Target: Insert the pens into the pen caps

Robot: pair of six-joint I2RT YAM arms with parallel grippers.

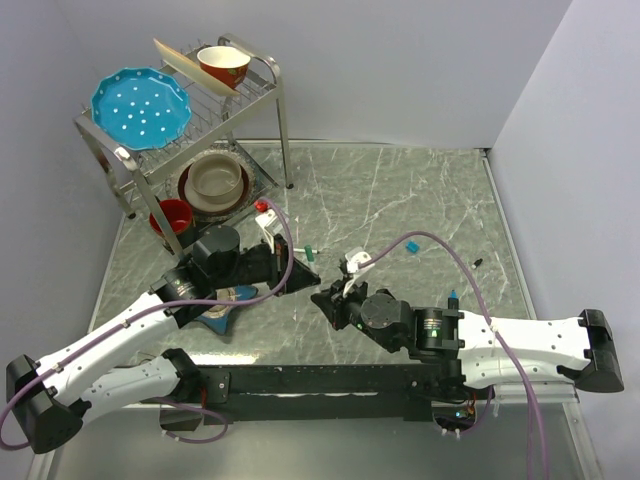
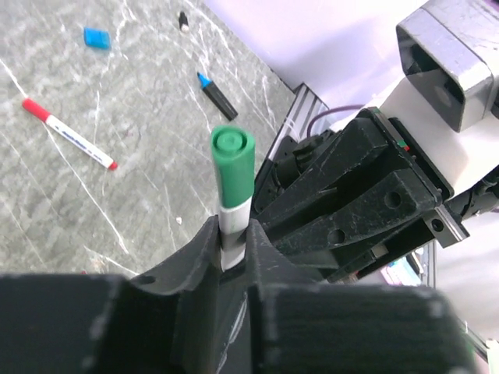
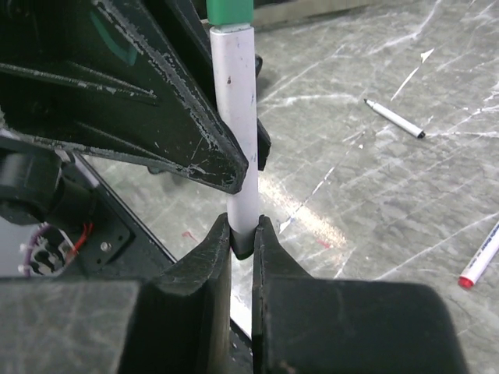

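Observation:
A white pen with a green cap on its end is held between both grippers above the table. My left gripper is opening around the white barrel just below the cap. My right gripper is shut on the barrel's dark tail end. In the top view the two grippers, left and right, meet at the table's middle. On the table lie a white pen with red ends, a loose blue cap, a dark pen with a blue tip, a black cap and a white pen with a black tip.
A metal dish rack stands at the back left with a blue plate, bowls and a red cup. A blue object lies under my left arm. A black rail runs along the near edge.

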